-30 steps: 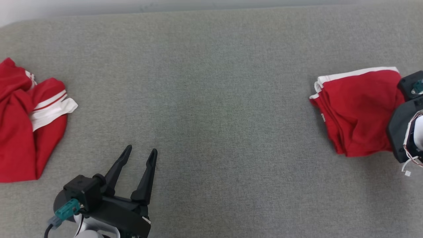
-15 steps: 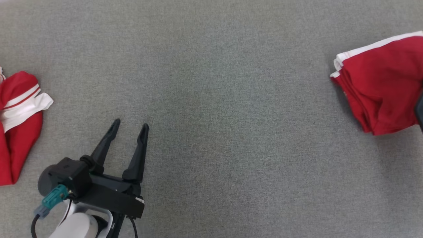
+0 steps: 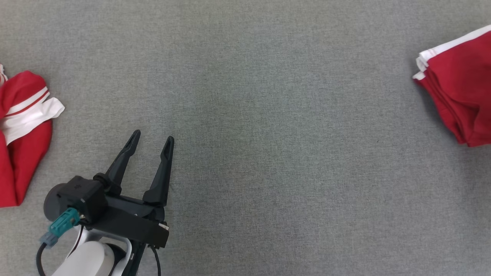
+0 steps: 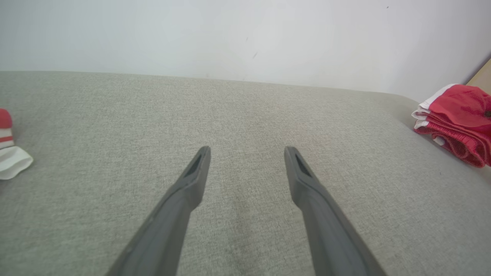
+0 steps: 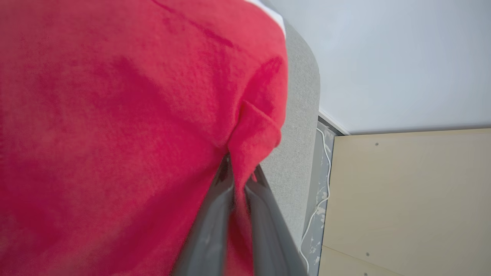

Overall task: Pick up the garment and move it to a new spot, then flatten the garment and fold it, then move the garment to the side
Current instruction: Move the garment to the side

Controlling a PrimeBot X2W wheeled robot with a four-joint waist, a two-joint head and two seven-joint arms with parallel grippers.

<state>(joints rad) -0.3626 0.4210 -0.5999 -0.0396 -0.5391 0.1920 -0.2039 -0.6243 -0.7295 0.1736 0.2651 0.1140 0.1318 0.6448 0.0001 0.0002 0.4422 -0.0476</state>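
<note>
The folded red garment (image 3: 460, 88) with white trim lies at the right edge of the grey surface in the head view, and at the far right in the left wrist view (image 4: 456, 115). In the right wrist view my right gripper (image 5: 238, 184) is shut on a pinched fold of this garment (image 5: 115, 115), its fingertips buried in the cloth. My left gripper (image 3: 153, 135) stands open over bare surface at the lower left, with nothing between its fingers (image 4: 191, 180).
A second, crumpled red garment with white stripes (image 3: 19, 145) lies at the left edge, and its white cuff (image 4: 11, 163) shows in the left wrist view. The grey padded surface (image 3: 268, 115) ends near the folded garment, beside a pale wooden panel (image 5: 402, 199) and a white cable (image 5: 324, 184).
The head camera has shifted. The folded garment has slid further right, away from the crumpled one, and the right gripper's body has left the head view. The left gripper stays open.
</note>
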